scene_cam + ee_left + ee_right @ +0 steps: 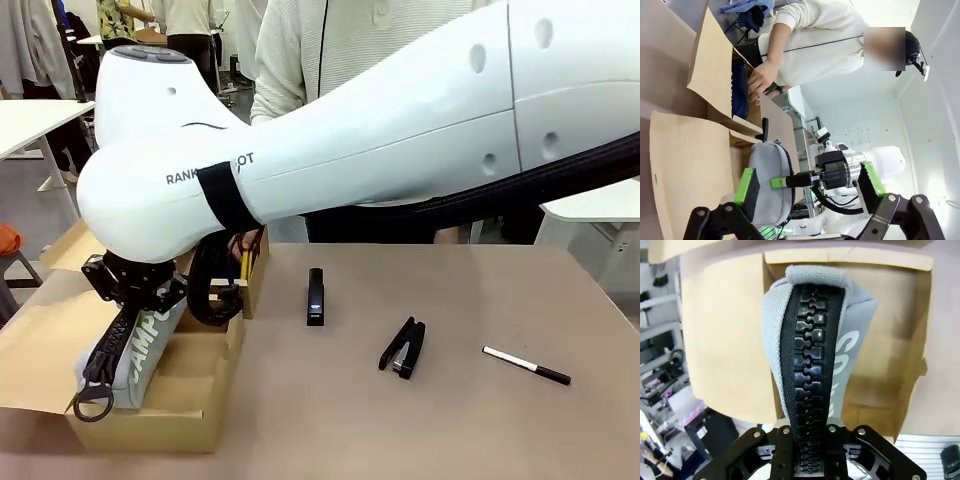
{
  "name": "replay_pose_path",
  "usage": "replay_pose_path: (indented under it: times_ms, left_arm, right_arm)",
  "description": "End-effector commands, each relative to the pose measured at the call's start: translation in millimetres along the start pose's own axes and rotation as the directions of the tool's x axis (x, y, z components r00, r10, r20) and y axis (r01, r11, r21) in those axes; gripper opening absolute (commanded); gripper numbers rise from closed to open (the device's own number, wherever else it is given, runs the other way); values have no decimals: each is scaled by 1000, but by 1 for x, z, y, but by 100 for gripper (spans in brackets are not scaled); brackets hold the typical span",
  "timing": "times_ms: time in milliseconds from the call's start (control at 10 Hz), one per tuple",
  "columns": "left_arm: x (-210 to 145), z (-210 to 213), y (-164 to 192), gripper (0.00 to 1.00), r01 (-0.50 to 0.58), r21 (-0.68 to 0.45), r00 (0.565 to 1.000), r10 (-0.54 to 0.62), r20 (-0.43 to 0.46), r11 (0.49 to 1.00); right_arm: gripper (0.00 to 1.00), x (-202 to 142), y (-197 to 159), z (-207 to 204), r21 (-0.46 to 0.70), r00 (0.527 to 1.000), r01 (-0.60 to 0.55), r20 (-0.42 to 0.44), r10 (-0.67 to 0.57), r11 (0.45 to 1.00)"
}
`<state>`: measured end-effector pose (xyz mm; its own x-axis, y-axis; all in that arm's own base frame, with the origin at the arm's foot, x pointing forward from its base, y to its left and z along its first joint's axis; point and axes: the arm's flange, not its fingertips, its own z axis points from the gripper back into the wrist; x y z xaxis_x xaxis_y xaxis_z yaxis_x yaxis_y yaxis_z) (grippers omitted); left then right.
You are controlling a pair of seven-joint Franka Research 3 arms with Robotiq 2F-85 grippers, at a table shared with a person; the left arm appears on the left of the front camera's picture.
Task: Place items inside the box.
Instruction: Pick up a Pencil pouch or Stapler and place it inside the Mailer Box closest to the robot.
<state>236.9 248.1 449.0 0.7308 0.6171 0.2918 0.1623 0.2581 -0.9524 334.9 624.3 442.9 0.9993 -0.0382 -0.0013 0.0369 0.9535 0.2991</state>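
The right end effector is pinched on the middle of the zipper edge of the grey pouch, which hangs tilted into the box at the desk's near left corner. Released now, its low end might catch the rim and slide out.

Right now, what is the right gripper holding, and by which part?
The right gripper holds the grey pencil pouch, clamped across its black zipper near the middle.
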Motion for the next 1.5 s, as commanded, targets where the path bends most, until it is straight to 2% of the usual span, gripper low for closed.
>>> replay_pose_path:
  times_ms: [0,600,1000,1100,1200,1300,1400]
  left_arm:
    - [-1,-1,-1,100,16,-19,1000,-16,9,1000]
    - [-1,-1,-1,100,16,-19,1000,-16,9,1000]
    - [-1,-1,-1,100,16,-19,1000,-16,9,1000]
    - [-1,-1,-1,100,16,-19,1000,-16,9,1000]
    - [-1,-1,-1,100,16,-19,1000,-16,9,1000]
    - [-1,-1,-1,100,16,-19,1000,-16,9,1000]
    - [-1,-1,-1,100,16,-19,1000,-16,9,1000]
  right_arm:
    - [9,10,3,-5,0,998,-34,-60,34,999]
    - [9,39,-6,-43,-22,993,-10,-121,7,1000]
    - [9,40,-7,-43,-14,989,-22,-149,20,1000]
    - [62,40,-8,-44,-22,986,-28,-165,24,999]
    - [69,41,-8,-45,-28,985,-34,-170,29,999]
    - [100,40,-9,-45,-27,984,-35,-173,30,999]
    - [100,39,-10,-45,-28,984,-37,-175,32,999]
